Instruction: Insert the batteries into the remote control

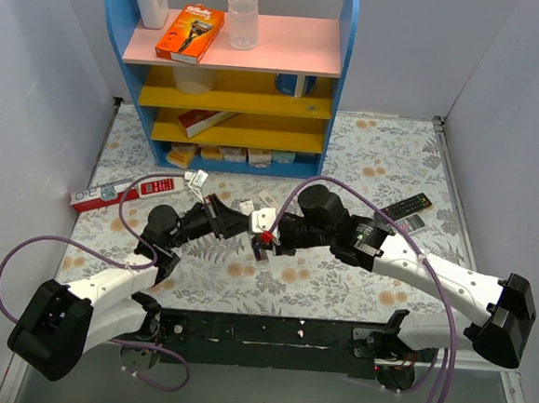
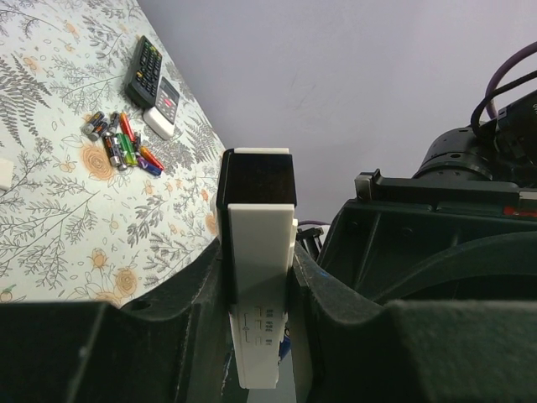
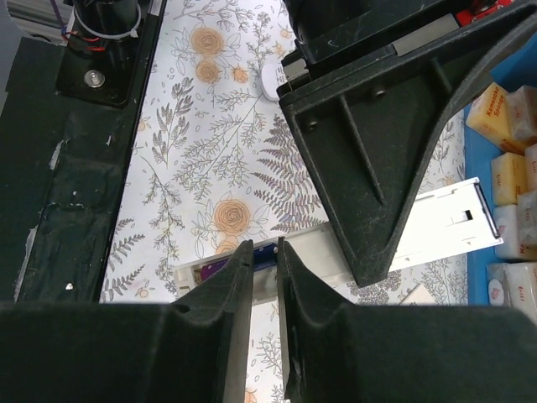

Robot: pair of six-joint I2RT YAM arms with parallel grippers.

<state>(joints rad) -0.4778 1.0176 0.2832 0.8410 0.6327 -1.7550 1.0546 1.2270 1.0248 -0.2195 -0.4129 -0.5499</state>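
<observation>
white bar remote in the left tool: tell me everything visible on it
The slim white plastic bar remote has a dark patch at its near end and battery polarity marks farther from the left wrist camera. The left tool clamps its long edges, holding it apparently clear of the floral table. The right wrist view shows a purple cell lying in its open bay, with the right tool poised there, fingers nearly together; contact is unclear.

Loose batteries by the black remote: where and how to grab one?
Pick an edge one, likely the red cell on the pile's near side in the left wrist view. Grip mid-barrel, coming straight down, fingers across its width. The batteries lie flat and packed together, so inner ones leave no finger room.
</observation>
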